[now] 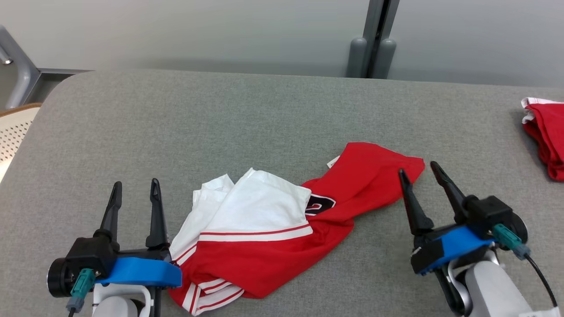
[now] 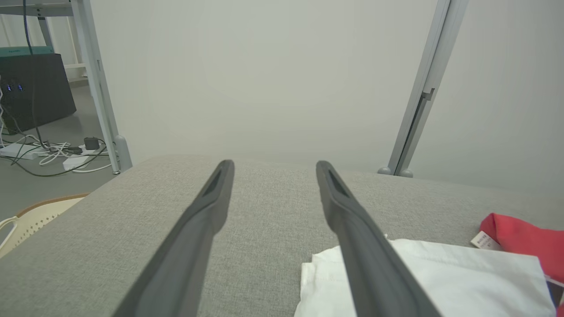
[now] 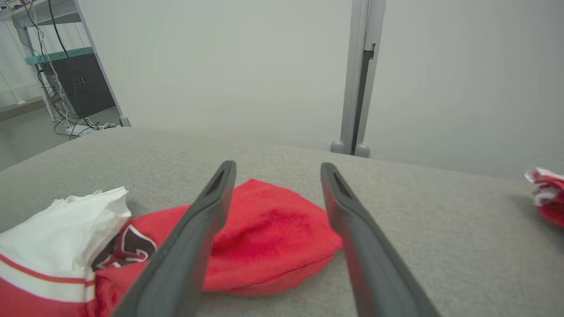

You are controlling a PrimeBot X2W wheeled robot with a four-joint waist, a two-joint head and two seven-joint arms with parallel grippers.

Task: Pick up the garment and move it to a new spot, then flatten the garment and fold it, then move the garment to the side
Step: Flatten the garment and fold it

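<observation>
The garment (image 1: 282, 229) is a red and white jersey with a dark emblem, lying crumpled on the grey table (image 1: 220, 123) near its front edge. My left gripper (image 1: 134, 189) stands open at the garment's left end, its fingers empty; the left wrist view shows the white cloth (image 2: 440, 273) just right of its right finger. My right gripper (image 1: 417, 169) stands open at the garment's right end, beside the red corner. In the right wrist view the red cloth (image 3: 273, 237) lies on the table between and below the spread fingers, not gripped.
A second red and white cloth (image 1: 546, 132) lies at the table's far right edge. A pale perforated basket (image 1: 13, 132) sits off the table's left side. A grey post (image 1: 374, 44) stands behind the table against a plain wall.
</observation>
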